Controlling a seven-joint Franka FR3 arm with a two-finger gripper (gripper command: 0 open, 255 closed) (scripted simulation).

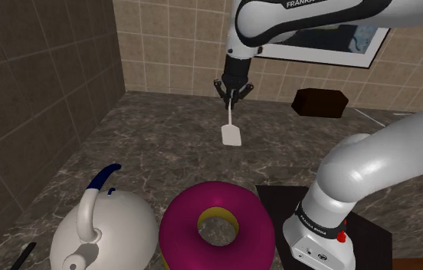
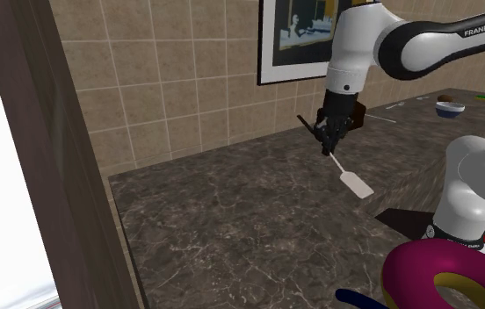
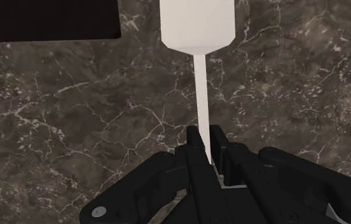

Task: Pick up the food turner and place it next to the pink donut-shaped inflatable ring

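Black gripper (image 3: 204, 137) has its fingers pinched tight on the thin handle of the white food turner (image 1: 232, 136) — the blade hangs below them over the back half of the dark marbled countertop (image 1: 149, 153), short of the beige tiled wall (image 1: 172, 46). One turner. One magenta inflatable ring (image 1: 216, 226) with a yellow inner rim lies at the counter's near edge, well apart from the turner — one white kettle (image 1: 103, 230) sits just beside it. A framed picture (image 2: 298, 35) hangs on the wall.

A dark marbled counter (image 2: 232, 219) lies beneath the turner (image 2: 356, 183). Behind it rises a beige tiled wall (image 2: 170, 79) bearing a framed picture (image 2: 295, 39), and a darker brown tiled wall (image 1: 34, 92) stands beside it.
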